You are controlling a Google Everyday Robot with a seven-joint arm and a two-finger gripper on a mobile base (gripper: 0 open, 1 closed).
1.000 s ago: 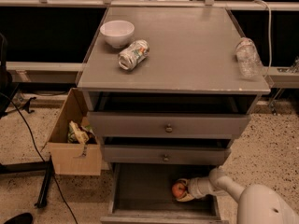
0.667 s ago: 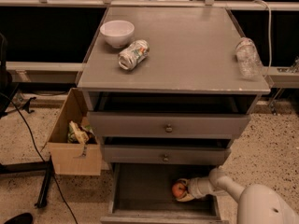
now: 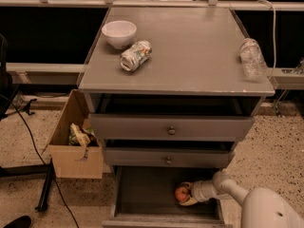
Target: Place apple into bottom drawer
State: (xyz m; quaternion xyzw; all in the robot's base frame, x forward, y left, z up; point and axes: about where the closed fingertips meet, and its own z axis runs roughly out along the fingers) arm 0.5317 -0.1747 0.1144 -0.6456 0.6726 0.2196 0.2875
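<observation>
In bottom drawer (image 3: 142, 191), tool (image 3: 185, 194) pointing left opens at the round apple (image 3: 180, 193)

Apple (image 3: 181, 194) was red-orange w/ a yellowish patch. Bottom drawer (image 3: 142, 190) was plain grey, no pattern, same as the rest of the cabinet (image 3: 190, 46). Gripper (image 3: 185, 194) was in that drawer, right at the apple, cream-white; arm (image 3: 268, 210) behind it was white. Bowl (image 3: 118, 33) was white. Can (image 3: 136, 55) was silvery-white w/ green & reddish print. Bottle (image 3: 251, 58) was clear. Box (image 3: 76, 161) was brown cardboard. Floor (image 3: 268, 141) was beige w/ dark speckles.
</observation>
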